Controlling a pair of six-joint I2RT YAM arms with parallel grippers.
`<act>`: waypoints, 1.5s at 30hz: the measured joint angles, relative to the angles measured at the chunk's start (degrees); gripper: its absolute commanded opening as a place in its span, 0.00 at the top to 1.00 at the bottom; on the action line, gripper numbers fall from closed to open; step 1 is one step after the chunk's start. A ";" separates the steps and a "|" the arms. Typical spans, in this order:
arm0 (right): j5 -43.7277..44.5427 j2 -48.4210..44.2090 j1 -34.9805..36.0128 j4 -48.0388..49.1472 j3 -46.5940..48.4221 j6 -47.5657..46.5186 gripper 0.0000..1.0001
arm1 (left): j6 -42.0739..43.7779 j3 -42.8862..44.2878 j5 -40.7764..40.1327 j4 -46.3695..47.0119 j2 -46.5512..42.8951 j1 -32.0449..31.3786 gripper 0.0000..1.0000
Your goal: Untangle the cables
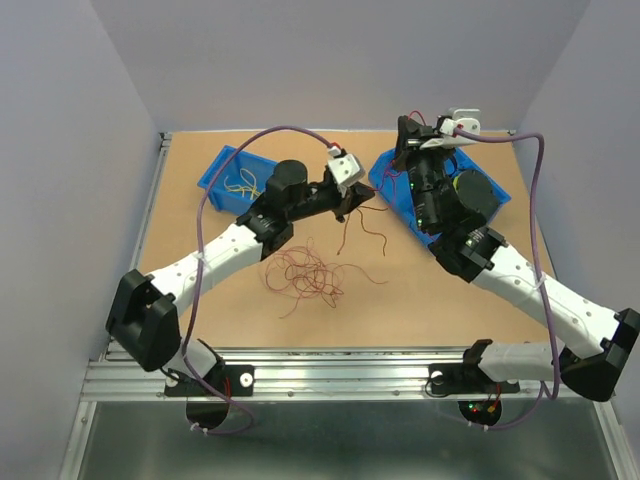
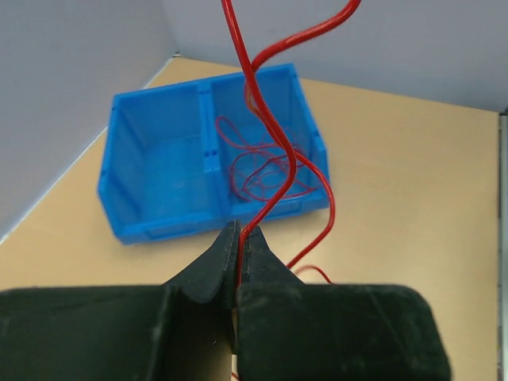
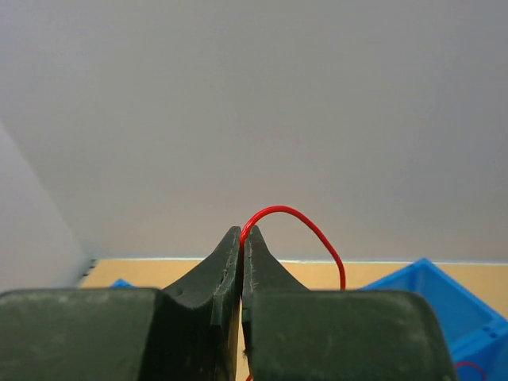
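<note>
Left tool [image 2: 240, 232] and right tool [image 3: 241, 235] each pinch a red cable [image 2: 278, 151]; the tangle [image 1: 300, 272] near the left tool looks mostly unsorted.

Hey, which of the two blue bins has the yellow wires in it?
The left-hand blue bin: thin yellow wires lie in it. The right-hand bin holds red wires instead.
</note>
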 measured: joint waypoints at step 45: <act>-28.46 9.01 -47.45 -5.95 -16.24 30.29 1.00 | -2.62 59.74 8.68 11.23 65.13 -9.35 1.00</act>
